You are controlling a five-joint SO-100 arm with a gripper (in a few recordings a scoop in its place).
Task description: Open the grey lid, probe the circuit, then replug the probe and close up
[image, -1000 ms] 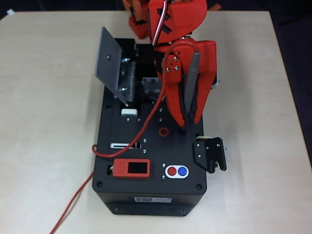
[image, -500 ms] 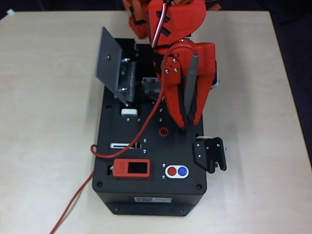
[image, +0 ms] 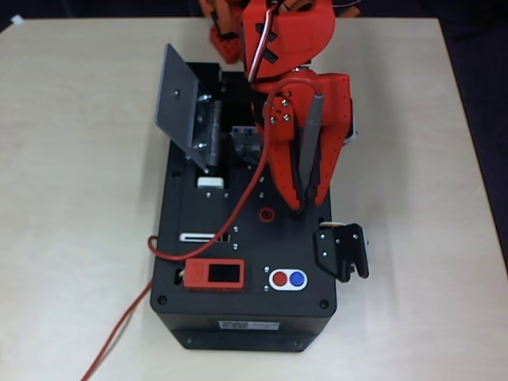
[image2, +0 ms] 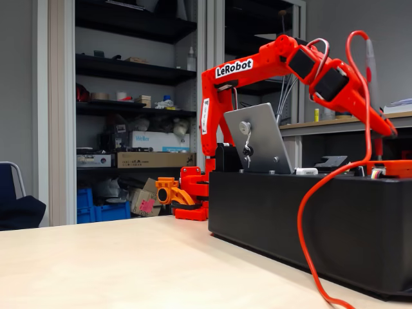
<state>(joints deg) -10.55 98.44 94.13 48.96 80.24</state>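
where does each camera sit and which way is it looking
Overhead view: above the table, looking straight down on the black box; shows the red arm and hand holding the probe.
Fixed view: table height beside the box, looking sideways; shows the whole arm from base to wrist.
Both share the raised lid and red wire.

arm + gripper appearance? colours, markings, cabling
The arm is bright orange-red plastic with black servo blocks at the joints and a white "LeRobot" label on its upper link. White and red cables loop over the top joint. The gripper is the same red, with tapered pointed fingers and small silver screws.
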